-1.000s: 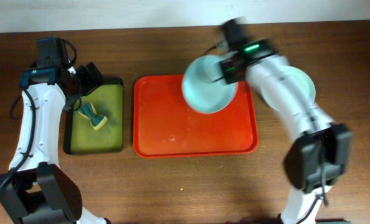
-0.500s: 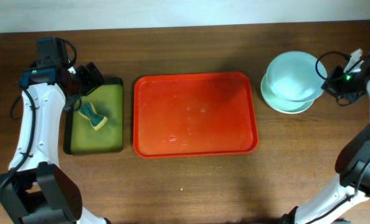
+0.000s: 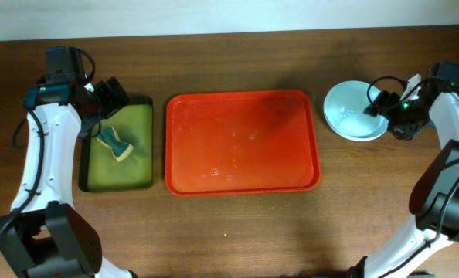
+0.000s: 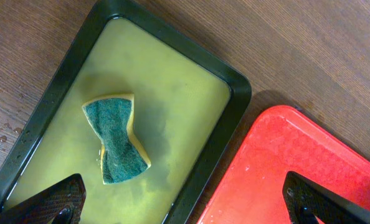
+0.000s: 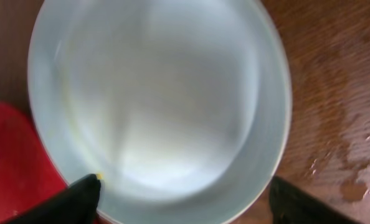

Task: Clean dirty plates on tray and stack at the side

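Observation:
The red tray (image 3: 241,143) lies in the middle of the table with only a few water drops on it; its corner shows in the left wrist view (image 4: 309,168). The plates (image 3: 353,112) sit stacked on the wood to the tray's right, a pale blue one on top and the lower ones mostly hidden. My right gripper (image 3: 378,106) hovers over the stack's right edge, open. In the right wrist view the top plate (image 5: 160,93) fills the frame, with my right gripper (image 5: 188,205) spread wide over its near rim. My left gripper (image 3: 112,99) hangs open above the black tray.
A black tray with yellow-green inside (image 3: 117,174) sits left of the red tray and holds a green-and-yellow sponge (image 4: 116,138). Water drops lie on the wood right of the plates (image 5: 347,186). My left gripper (image 4: 188,208) holds nothing.
My right gripper carried the pale blue plate from above the red tray to the stack at the right, then opened and let it go. The left arm has not moved.

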You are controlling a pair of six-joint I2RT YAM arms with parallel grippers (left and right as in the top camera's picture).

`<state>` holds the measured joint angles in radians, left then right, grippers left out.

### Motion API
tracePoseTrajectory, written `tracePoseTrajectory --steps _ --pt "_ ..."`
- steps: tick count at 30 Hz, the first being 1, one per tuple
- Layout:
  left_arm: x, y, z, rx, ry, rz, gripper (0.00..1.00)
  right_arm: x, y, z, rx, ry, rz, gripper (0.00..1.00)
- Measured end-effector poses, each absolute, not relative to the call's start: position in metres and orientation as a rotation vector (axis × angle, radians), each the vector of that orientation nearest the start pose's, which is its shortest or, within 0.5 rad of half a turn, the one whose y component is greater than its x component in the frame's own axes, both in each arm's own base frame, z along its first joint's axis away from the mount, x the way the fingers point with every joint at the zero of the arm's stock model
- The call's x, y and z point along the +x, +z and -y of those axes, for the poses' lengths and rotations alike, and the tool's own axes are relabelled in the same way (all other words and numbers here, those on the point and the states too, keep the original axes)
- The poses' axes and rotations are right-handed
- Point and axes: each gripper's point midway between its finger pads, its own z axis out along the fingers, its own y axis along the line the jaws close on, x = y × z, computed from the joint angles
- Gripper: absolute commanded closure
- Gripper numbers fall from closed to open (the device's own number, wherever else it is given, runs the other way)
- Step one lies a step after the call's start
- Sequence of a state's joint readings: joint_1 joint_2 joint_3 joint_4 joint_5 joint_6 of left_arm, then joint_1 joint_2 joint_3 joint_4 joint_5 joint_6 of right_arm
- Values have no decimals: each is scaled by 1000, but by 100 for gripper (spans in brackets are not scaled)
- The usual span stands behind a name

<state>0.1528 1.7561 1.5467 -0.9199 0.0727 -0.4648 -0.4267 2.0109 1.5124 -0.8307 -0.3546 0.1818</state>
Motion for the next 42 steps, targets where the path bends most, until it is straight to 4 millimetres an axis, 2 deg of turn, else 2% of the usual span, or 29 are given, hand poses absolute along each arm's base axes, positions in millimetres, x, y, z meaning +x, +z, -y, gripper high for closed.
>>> tracePoseTrajectory --steps 2,3,5,6,8,11,12,14,17,22,29,34,38,39,42 --pt "423 159 -52 -803 -192 -2589 1 416 79 122 816 463 -2683 0" --pt "422 159 -52 -803 -192 -2589 1 413 96 120 821 459 -2659 1" --pt "423 159 -52 -803 -192 -2589 1 403 143 114 785 440 -2595 1" --pt "423 159 -52 -803 -192 -2589 1 390 178 104 746 427 -2555 1" --pt "423 159 -53 -803 -192 -2588 1 362 223 77 670 402 -2537 1" --pt "423 159 -53 -803 -191 -2588 0 334 249 30 517 410 -2557 1" --pt "422 159 -52 -803 -193 -2589 1 323 250 6 428 429 -2577 1" --pt "423 159 -52 -802 -195 -2589 1 296 235 -40 260 479 -2656 1" --pt "423 159 -52 -803 -195 -2589 1 258 221 -86 58 531 -2773 1" --pt "423 159 -52 -802 -195 -2589 1 239 221 -126 -165 568 -2795 1" --pt "423 159 -52 -802 -195 -2590 1 234 217 -129 -191 562 -2823 1" --pt "423 159 -52 -802 -195 -2589 1 240 214 -126 -186 518 -2810 1" --pt "423 159 -52 -802 -196 -2589 1 259 195 -125 -256 479 -2672 1" --pt "423 159 -52 -802 -196 -2589 1 257 192 -124 -287 469 -2623 1" --pt "423 159 -52 -802 -198 -2589 1 258 200 -123 -378 456 -2366 1"
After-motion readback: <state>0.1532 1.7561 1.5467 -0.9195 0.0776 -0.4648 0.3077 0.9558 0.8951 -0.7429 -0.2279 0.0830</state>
